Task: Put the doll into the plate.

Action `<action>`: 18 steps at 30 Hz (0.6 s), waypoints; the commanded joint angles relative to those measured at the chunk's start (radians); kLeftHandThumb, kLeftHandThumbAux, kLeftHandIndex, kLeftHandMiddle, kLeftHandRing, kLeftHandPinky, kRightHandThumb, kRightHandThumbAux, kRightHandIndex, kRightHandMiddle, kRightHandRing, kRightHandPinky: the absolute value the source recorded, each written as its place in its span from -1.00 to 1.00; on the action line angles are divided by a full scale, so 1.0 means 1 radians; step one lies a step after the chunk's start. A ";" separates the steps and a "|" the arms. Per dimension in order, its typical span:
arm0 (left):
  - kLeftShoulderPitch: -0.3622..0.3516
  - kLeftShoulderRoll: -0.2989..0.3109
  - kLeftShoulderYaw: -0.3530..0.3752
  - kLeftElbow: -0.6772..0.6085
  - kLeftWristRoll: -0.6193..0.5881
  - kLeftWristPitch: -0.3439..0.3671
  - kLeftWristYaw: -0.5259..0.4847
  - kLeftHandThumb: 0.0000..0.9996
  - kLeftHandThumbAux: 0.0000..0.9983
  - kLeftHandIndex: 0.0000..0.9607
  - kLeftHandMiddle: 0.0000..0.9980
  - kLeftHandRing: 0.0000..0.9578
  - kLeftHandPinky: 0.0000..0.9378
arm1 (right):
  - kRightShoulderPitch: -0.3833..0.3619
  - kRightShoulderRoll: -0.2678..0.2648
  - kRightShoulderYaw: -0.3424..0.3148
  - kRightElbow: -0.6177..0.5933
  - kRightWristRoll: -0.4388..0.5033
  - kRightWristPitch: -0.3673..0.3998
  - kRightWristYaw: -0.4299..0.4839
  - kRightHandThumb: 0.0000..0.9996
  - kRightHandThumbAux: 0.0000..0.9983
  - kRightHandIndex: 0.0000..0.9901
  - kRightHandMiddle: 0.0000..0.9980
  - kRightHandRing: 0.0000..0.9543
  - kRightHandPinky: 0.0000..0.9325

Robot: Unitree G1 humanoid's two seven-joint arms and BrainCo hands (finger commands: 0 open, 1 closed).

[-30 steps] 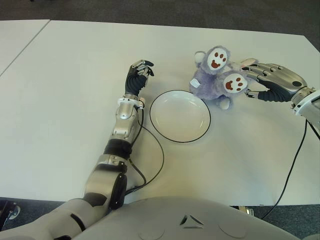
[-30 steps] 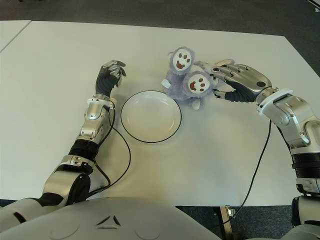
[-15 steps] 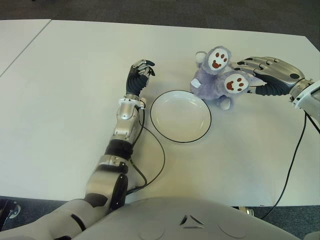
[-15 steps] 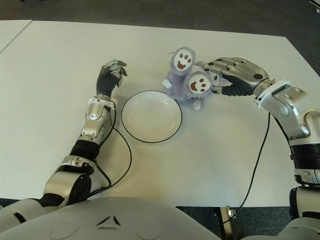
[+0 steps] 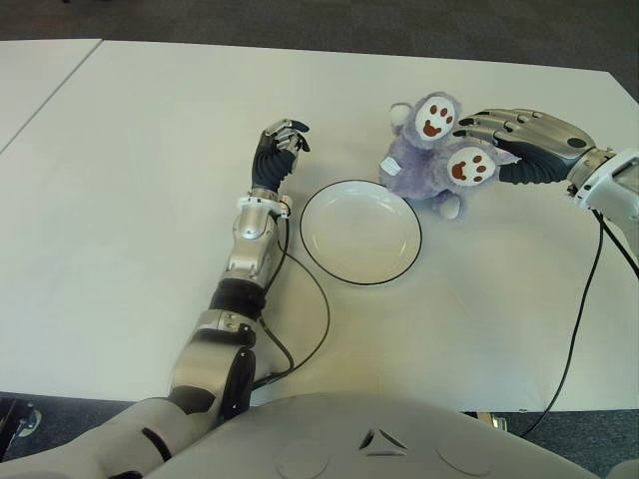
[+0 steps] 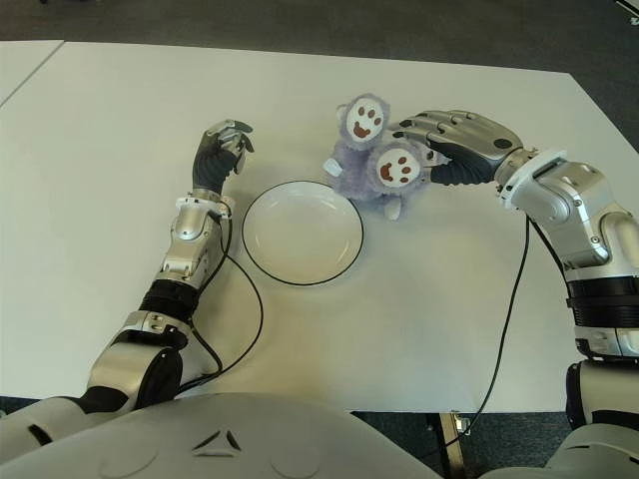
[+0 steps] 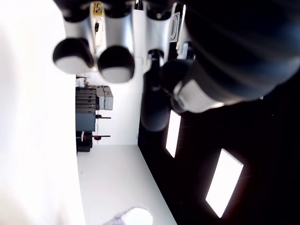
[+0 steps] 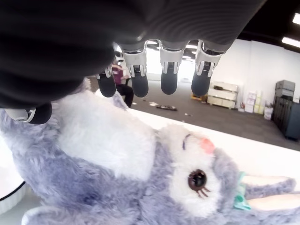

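Table [image 5: 120, 200]: right hand [image 6: 454, 140] over doll [image 5: 431, 158]

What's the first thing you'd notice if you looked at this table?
The fluffy purple bunny doll lying on the white table, its paw soles showing brown paw prints. The robot's right hand reaches over it from the right, fingers open, not gripping. Beside the doll sits an empty white plate with a black rim.
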 commanded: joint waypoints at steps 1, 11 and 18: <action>0.105 -0.021 0.000 0.056 -0.006 0.004 0.005 0.43 0.41 -0.08 0.75 0.84 0.86 | -0.028 0.020 0.033 0.008 0.023 -0.007 0.048 0.08 -0.74 -1.00 -1.00 -1.00 -1.00; 0.111 -0.024 0.003 0.050 -0.009 0.005 0.009 0.43 0.41 -0.08 0.76 0.84 0.86 | -0.069 0.044 0.072 0.002 0.023 0.007 0.120 0.10 -0.76 -1.00 -1.00 -1.00 -1.00; 0.116 -0.028 0.002 0.045 -0.009 0.004 0.009 0.43 0.40 -0.08 0.76 0.84 0.87 | -0.118 0.106 0.136 0.039 -0.016 0.049 0.165 0.06 -0.76 -1.00 -1.00 -1.00 -1.00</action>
